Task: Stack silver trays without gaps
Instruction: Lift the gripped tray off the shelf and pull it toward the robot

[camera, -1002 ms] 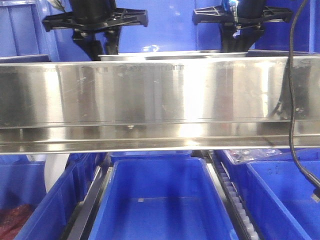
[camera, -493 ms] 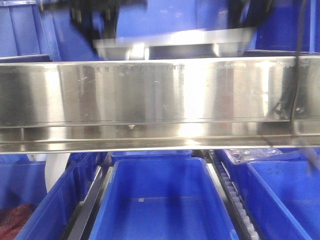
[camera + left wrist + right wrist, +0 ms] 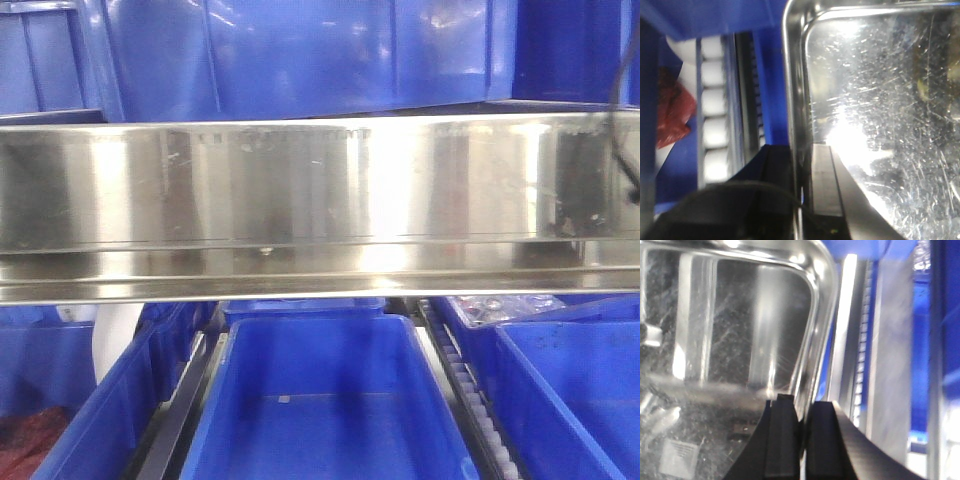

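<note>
Gone from above the rail (image 3: 320, 200) in front view, lifted away. Pinching tray (image 3: 880, 125) by opposite rims: left claw (image 3: 801, 157) and right claw (image 3: 801, 410), both narrowed onto metal. Likely mid-carry toward stacking.

My left gripper (image 3: 801, 152) on the silver tray (image 3: 880, 115)
I see one finger inside and one outside the tray's left rim, pinching it; white rollers (image 3: 712, 95) and a red bag (image 3: 672, 112) lie beyond.

— Where's the front camera?
— Level, close against the steel rail (image 3: 320, 190); blue bins (image 3: 320, 400) at 6 o'clock.
— And the wrist cameras?
— Both hug a tray (image 3: 880, 125): left sees it at 3 o'clock, right at 9.
</note>
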You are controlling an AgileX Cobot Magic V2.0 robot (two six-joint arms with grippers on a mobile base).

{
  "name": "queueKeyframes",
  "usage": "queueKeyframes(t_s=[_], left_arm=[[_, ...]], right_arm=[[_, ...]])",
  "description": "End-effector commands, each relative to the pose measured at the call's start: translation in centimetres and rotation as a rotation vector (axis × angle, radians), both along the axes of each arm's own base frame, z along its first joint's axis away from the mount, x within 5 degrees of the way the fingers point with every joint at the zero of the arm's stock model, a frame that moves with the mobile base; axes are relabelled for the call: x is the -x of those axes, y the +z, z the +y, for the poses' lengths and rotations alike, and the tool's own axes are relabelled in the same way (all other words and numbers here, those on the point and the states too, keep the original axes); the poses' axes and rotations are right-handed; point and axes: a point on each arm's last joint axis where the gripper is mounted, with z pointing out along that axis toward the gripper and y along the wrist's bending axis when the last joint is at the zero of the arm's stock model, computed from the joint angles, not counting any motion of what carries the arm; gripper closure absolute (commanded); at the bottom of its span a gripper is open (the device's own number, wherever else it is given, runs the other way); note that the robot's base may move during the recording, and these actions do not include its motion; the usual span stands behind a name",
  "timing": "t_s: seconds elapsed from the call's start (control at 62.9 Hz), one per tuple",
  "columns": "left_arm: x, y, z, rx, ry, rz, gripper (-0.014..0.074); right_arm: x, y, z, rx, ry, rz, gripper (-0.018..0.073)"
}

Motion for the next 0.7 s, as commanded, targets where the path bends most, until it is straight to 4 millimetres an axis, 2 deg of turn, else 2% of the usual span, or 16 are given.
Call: queueKeyframes(t_s=[0.0,0.127,0.286,0.477,0.684], left_arm=[[2.8,1.6,1.3,-0.055,-0.019,-0.023,0.0636],[4.8,0.5,1.3,-0.077,-0.037,0.008,0.0636],[6.3,0.2,2.0,-0.079,-0.026,0.021,0.0636],[7.9,0.8,2.4,-0.048,-0.035,0.01,0.0636],[8.2,1.3,2.8,-0.036,-0.024,-0.011,0.0637]], right_arm=[[2.4,2.6,-0.4,-0.019,0.034,-0.12,0.0501],[3.6,1.3,-0.1,-0.01,0.043,-0.088,0.0501],[4.4,-0.2,-0.1,-0.006,0.04,-0.05,0.0501],[6.1,1.3,-0.9,-0.04,0.046,-0.1,0.0501],[7.0,2.1,-1.4,-0.052,0.045,-0.12,0.0501]])
